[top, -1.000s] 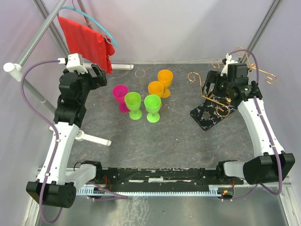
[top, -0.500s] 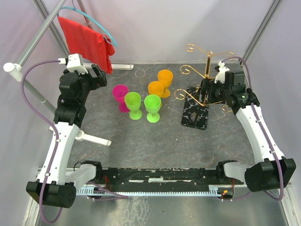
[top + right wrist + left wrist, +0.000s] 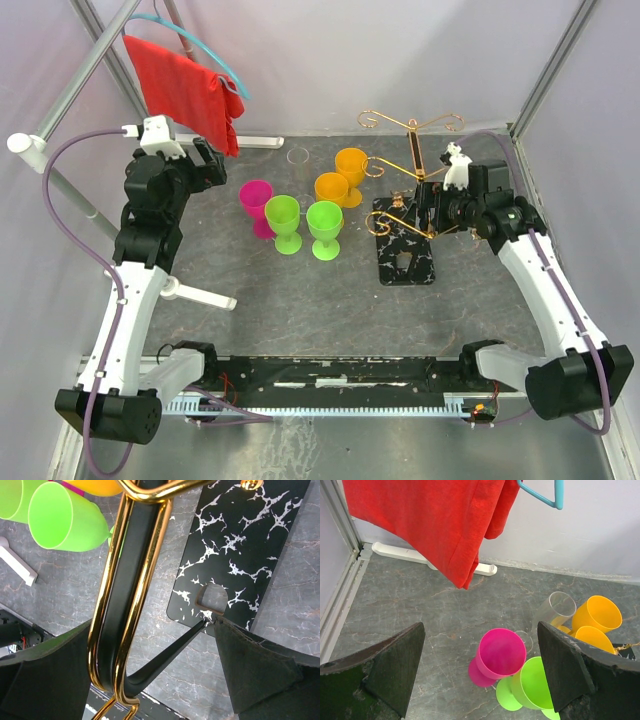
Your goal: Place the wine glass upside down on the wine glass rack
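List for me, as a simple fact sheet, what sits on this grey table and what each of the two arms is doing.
Rack: gold wire rack on a black white-veined base, upright, right of the cups, nothing hung on it
Cups: pink plastic goblet, two green goblets, two orange goblets, clustered, mouths up
Clear glass: beside the orange goblets
Left gripper: open, empty
Right gripper: open, fingers either side of a gold rack arm
Red cloth: hanging back left
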